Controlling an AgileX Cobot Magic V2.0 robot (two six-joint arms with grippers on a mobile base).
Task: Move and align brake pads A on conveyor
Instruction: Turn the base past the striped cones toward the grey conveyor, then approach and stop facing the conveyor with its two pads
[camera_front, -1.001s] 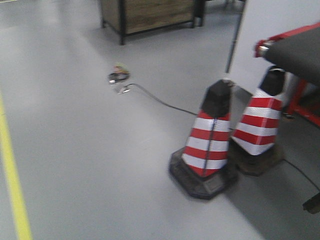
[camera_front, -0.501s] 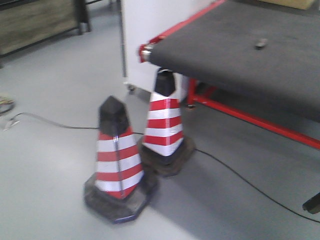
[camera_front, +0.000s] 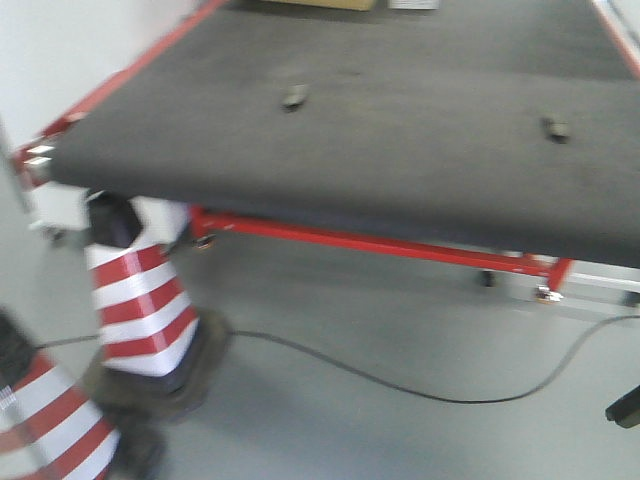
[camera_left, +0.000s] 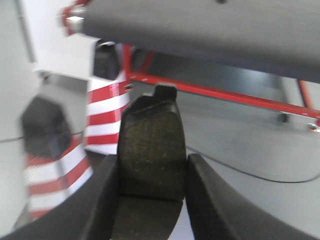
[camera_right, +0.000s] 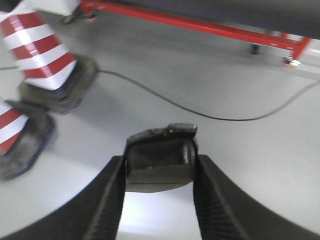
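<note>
Ahead, conveyor (camera_front: 400, 130), striped cones (camera_front: 135, 300) and cable (camera_front: 400, 385) before it, each claw gripping a brake pad (camera_left: 150, 145).

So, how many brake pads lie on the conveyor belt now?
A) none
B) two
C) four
B: the front view shows one brake pad at left and a second pad at right on the conveyor belt; each end effector holds another.
</note>
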